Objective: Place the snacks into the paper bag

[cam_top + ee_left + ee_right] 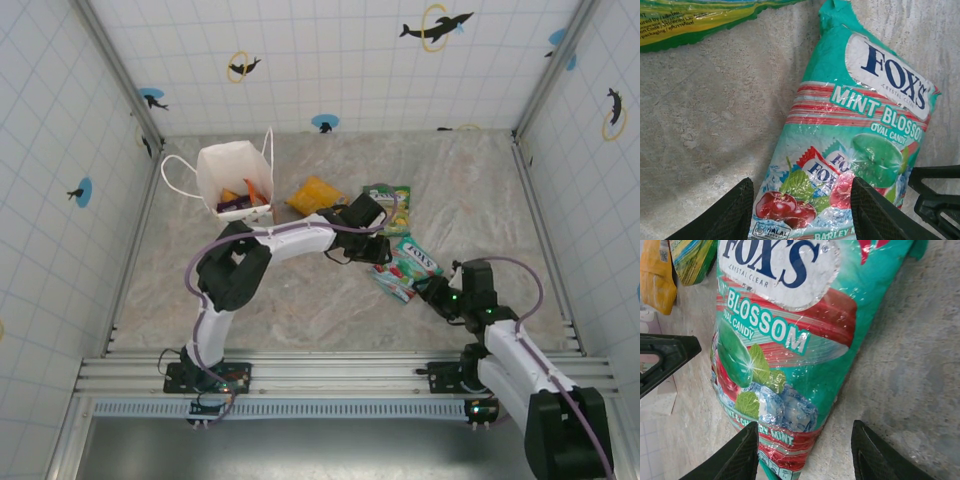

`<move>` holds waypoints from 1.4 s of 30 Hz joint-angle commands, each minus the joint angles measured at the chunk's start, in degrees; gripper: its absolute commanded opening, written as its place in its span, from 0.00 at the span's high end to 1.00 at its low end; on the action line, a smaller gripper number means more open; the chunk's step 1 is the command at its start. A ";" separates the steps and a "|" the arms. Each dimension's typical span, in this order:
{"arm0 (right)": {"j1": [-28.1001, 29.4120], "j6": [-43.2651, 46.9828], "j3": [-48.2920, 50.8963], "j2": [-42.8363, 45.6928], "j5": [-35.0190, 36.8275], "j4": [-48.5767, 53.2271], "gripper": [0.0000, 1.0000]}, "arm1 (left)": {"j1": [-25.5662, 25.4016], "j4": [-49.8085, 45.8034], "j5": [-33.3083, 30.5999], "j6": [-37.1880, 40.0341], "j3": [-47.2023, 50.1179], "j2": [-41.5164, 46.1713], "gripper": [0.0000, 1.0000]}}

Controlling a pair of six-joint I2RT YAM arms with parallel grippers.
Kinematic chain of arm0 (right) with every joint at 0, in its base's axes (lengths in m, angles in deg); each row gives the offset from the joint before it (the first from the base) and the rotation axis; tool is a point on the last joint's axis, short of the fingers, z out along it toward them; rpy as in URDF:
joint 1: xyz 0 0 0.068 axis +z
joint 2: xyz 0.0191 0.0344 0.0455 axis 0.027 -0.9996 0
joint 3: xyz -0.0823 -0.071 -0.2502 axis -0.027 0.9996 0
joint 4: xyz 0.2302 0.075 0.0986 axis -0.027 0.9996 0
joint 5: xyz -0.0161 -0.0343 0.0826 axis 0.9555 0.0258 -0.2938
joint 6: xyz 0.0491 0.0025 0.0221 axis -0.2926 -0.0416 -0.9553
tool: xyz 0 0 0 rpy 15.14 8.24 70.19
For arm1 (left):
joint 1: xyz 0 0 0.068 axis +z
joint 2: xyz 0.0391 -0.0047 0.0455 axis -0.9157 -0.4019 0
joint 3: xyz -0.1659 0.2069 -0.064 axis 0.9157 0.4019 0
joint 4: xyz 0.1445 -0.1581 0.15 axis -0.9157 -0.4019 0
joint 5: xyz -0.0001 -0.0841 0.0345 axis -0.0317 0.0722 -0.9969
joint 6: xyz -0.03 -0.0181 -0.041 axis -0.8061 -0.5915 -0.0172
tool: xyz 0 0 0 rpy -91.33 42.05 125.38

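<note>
Your left hand [372, 248] is released, its two black fingers [730, 212] part open. The glossy teal flat snack packet [405, 266] with the white "FOX'S" label lies flat on the grey marbled desk [300, 310]. In the left wrist view, its lower end with the printed cherries sits in the gap between these fingers, the cherries nearer to the left one.

Your right hand [437, 292] is released too. In the right wrist view, the same lower end lies between its fingers, close to the left one. I cannot tell if any finger touches the packet.

The tall white paper bag [225, 160] stands open, well apart at the far left. It holds a purple packet [230, 204] and an orange packet [256, 190]. A crumpled orange-yellow packet [315, 195] and a green packet [388, 197] lie on the desk between the bag and the teal one.
</note>
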 commanded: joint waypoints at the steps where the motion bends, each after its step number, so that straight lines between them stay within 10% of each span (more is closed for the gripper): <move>1: 0.91 -0.52 0.88 -1.23 1.31 0.39 0.49 | -0.13 -0.54 0.15 -0.24 -2.07 -1.58 0.46; 42: -0.65 -2.75 8.67 -12.98 -7.72 -39.25 0.48 | -0.13 0.21 3.53 -1.58 -3.13 -7.22 0.63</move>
